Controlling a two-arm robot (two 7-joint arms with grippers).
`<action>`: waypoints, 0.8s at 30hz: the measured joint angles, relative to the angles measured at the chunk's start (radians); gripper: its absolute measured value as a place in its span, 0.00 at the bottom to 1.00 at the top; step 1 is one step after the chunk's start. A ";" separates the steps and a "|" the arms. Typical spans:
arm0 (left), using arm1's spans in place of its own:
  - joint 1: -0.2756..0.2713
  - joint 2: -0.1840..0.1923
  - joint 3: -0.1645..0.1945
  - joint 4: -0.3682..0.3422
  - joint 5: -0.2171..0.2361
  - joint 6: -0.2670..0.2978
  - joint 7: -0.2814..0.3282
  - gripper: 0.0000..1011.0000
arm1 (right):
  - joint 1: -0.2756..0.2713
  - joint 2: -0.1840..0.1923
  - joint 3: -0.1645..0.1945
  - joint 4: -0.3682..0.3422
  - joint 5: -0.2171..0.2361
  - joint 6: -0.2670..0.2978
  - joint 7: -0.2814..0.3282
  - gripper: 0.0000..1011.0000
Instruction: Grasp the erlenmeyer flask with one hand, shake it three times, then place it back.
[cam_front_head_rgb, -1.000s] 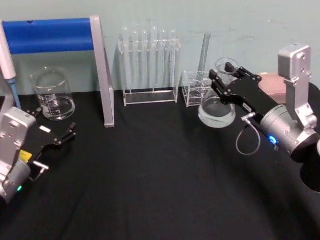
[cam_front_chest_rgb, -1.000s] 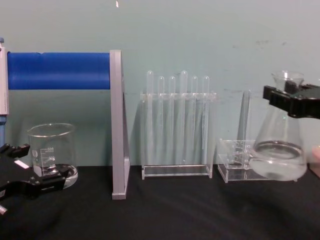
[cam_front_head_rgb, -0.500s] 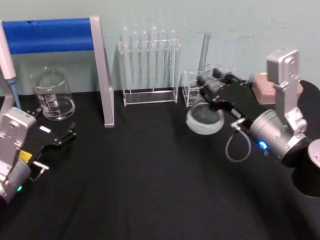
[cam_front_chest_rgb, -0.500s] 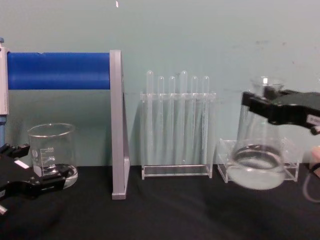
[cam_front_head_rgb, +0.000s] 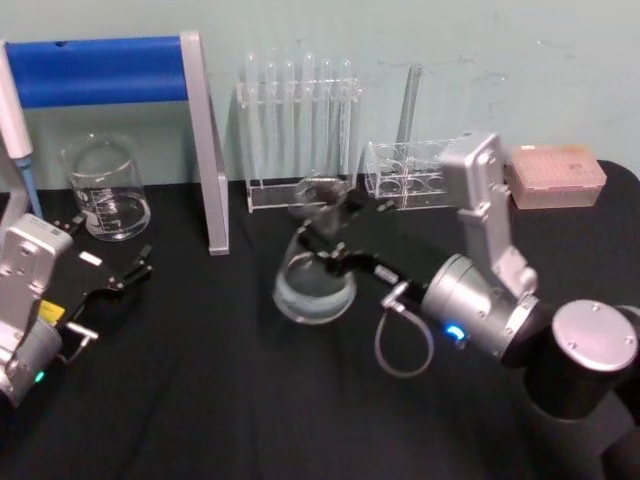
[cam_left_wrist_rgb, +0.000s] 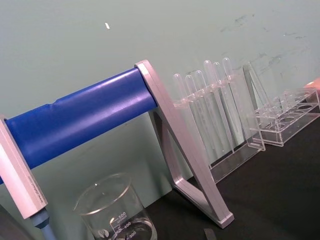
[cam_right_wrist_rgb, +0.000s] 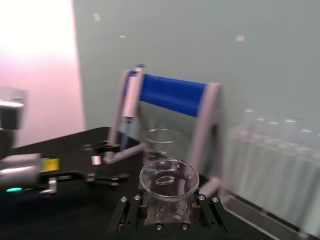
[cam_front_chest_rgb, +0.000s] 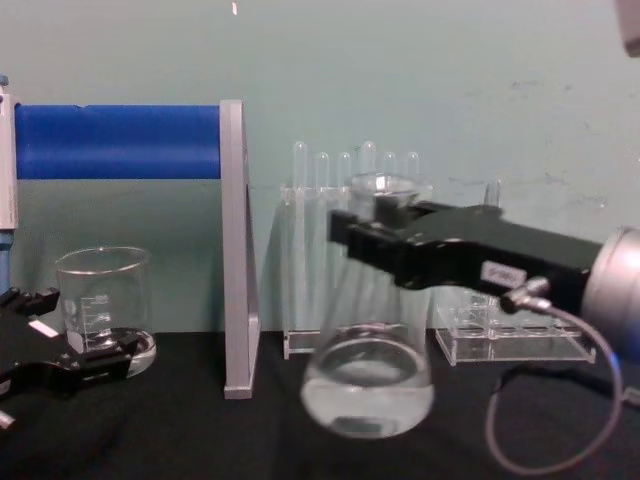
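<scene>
I'm holding the erlenmeyer flask over mid-table in the right tool, mid-shake as I judge it.
My left tool is sitting released and empty at the left of the table, near the beaker. Right of the grey stand post, the right tool is clenching the flask's neck, reaching in from the flask's right. The flask's long axis is standing near upright, its base seemingly hanging clear of the table. I'm minding the test-tube rack behind; bare table is lying open in front.
</scene>
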 joint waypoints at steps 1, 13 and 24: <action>0.000 0.000 0.000 0.000 0.000 0.000 0.000 0.99 | -0.001 0.001 -0.014 -0.005 0.003 0.001 0.008 0.44; 0.000 0.000 0.000 0.000 0.000 0.000 0.000 0.99 | -0.006 0.012 -0.095 -0.041 0.029 0.010 0.040 0.45; 0.000 0.000 0.000 0.000 0.000 0.000 0.000 0.99 | -0.003 0.026 -0.131 -0.053 0.041 0.011 0.046 0.45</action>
